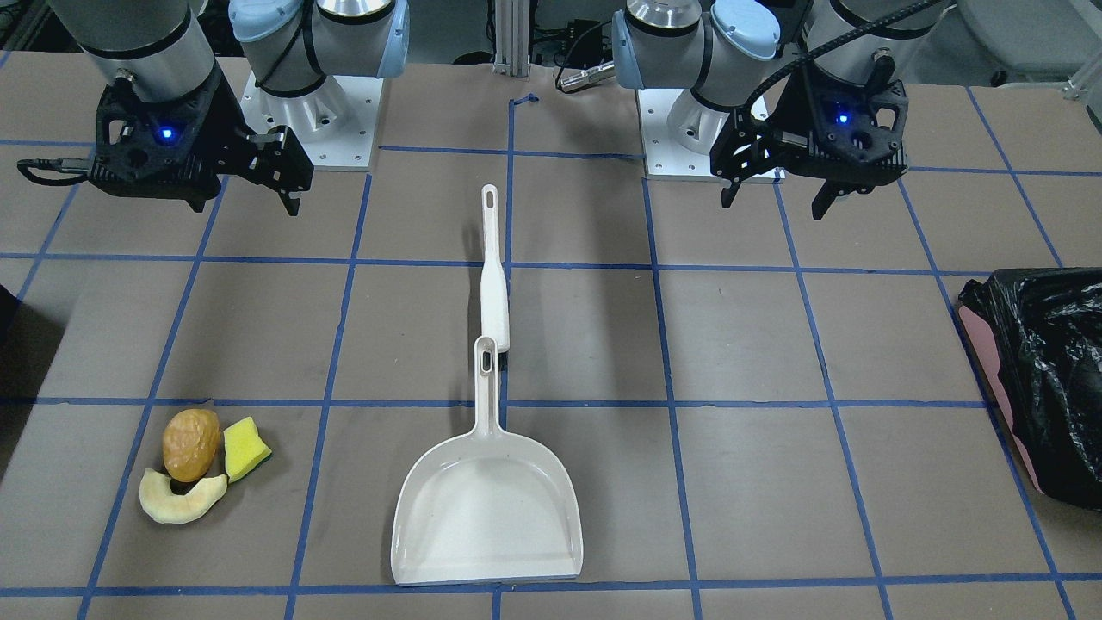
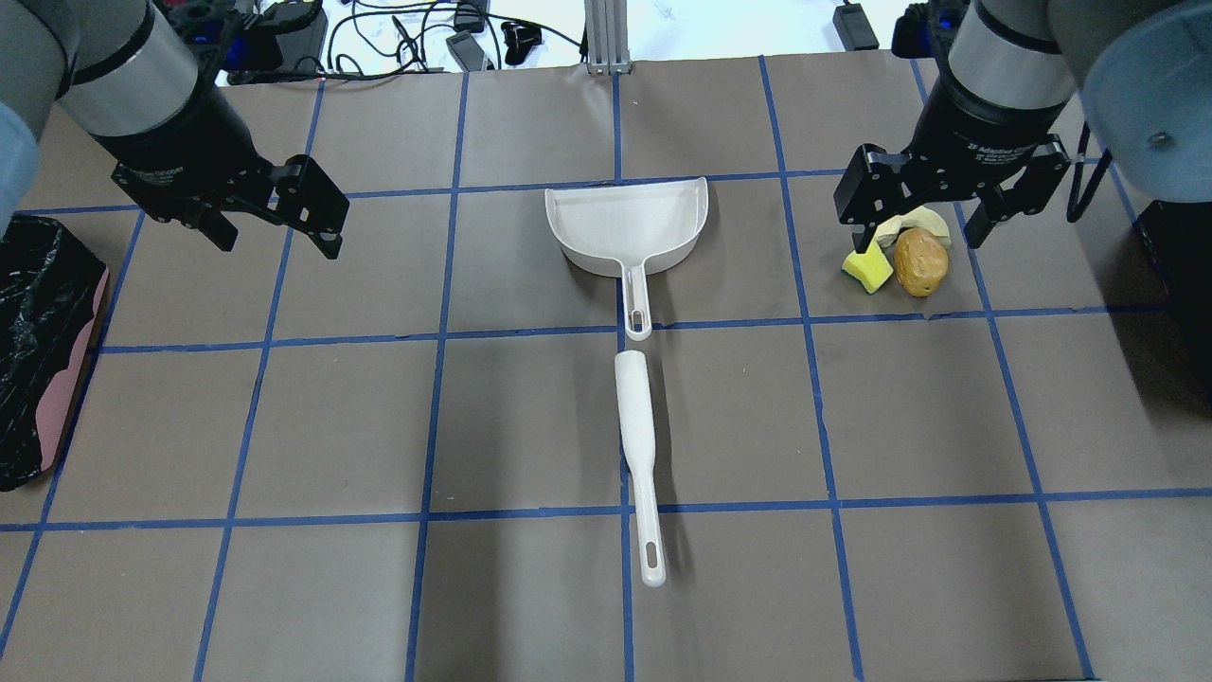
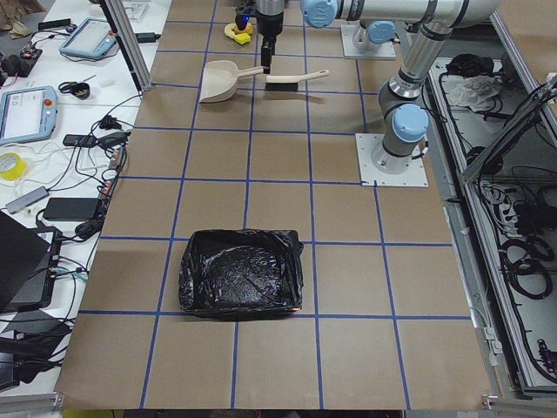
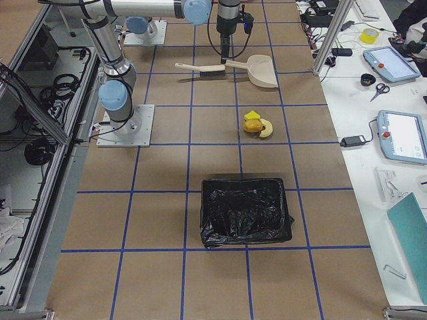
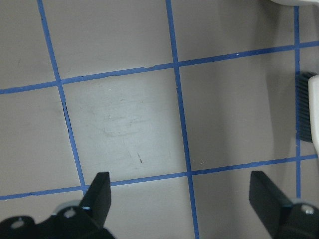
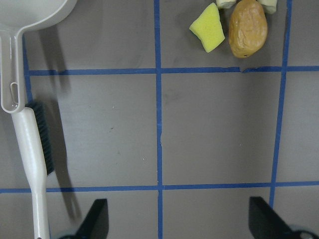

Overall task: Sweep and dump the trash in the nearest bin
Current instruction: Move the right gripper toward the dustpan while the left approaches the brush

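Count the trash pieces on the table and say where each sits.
3, clustered on the robot's right: brown lump, yellow sponge beside it, pale crescent curled beside the lump. None seems hidden.

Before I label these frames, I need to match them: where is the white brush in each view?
Front-facing: brush centre, above the dustpan.
Overhead: brush centre, below the dustpan.
Exterior left: brush near top, right of dustpan.
Exterior right: brush near top, left of dustpan.
Left wrist: brush at right edge, cut off.
Right wrist: brush at left edge, below dustpan handle.
Shared landmark: the dustpan, its handle tip beside the brush's bristle end.
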`<state>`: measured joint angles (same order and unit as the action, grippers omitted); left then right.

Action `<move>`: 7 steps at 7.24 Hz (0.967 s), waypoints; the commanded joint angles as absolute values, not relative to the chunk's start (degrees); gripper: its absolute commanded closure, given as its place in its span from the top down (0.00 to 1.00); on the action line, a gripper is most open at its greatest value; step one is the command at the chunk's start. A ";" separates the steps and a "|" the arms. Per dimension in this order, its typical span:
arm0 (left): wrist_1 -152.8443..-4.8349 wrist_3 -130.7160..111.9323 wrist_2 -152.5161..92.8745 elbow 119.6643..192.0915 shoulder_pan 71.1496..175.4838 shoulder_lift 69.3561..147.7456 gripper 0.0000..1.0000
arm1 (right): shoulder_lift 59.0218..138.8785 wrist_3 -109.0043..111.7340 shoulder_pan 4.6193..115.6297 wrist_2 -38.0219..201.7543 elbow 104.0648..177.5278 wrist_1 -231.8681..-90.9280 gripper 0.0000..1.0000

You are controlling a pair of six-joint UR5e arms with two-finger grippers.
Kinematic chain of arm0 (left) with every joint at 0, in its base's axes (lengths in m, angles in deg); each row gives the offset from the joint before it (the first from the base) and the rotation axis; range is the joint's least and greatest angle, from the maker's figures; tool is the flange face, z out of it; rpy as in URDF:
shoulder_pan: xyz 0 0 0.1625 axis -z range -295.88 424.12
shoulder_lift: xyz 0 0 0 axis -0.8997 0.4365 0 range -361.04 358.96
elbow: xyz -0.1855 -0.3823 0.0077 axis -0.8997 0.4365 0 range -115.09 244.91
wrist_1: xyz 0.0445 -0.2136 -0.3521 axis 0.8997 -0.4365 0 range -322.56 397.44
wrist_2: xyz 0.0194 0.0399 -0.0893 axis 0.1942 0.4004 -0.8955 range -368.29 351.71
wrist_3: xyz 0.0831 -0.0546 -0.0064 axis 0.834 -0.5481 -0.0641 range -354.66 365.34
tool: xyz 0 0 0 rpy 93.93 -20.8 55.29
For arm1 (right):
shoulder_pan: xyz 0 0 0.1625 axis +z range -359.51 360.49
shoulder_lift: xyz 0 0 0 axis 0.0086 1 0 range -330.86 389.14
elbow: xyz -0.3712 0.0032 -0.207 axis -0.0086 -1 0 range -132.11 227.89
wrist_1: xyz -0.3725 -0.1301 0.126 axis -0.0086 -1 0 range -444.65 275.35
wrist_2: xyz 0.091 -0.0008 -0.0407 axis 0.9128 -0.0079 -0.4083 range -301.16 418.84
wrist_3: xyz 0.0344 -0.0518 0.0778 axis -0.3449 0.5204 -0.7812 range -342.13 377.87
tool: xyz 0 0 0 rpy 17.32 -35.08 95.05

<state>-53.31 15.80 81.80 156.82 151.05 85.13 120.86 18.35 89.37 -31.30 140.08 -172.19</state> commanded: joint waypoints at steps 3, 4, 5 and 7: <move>-53.96 15.80 81.80 156.84 150.78 85.35 1.00 | 120.99 18.48 89.53 -28.78 141.05 -172.54 1.00; -55.27 15.88 81.80 156.84 150.26 85.79 1.00 | 120.73 18.48 89.53 -28.52 141.14 -172.54 1.00; -55.20 15.80 81.02 156.84 150.17 85.88 1.00 | 120.72 18.57 89.53 -28.87 141.05 -172.54 1.00; -52.75 15.97 81.62 158.33 150.25 85.88 1.00 | 121.07 18.57 89.44 -28.78 141.05 -172.54 1.00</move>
